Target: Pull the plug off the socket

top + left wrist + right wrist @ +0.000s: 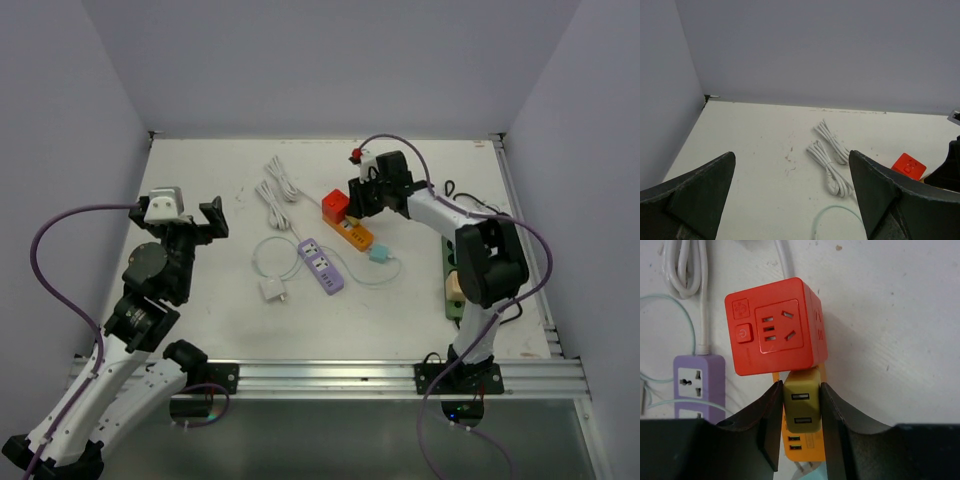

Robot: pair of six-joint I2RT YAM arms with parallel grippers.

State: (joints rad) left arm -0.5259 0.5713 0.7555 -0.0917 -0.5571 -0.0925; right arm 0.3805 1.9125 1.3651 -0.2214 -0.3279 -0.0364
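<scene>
Overhead: the right hand (362, 203) is reaching over the orange socket strip (357, 236) mid-surface, beside a red cube socket (335, 205); the left hand (186, 214) is hovering well apart.
Left wrist: the left hand is gaping wide and holding nothing, standing clear of the work (white cables (827, 160) are lying ahead).
Right wrist: the right hand is clamping the olive plug (801, 407) on both flanks. The plug is already off the strip, apparently gripped this way for a straight pull.
</scene>
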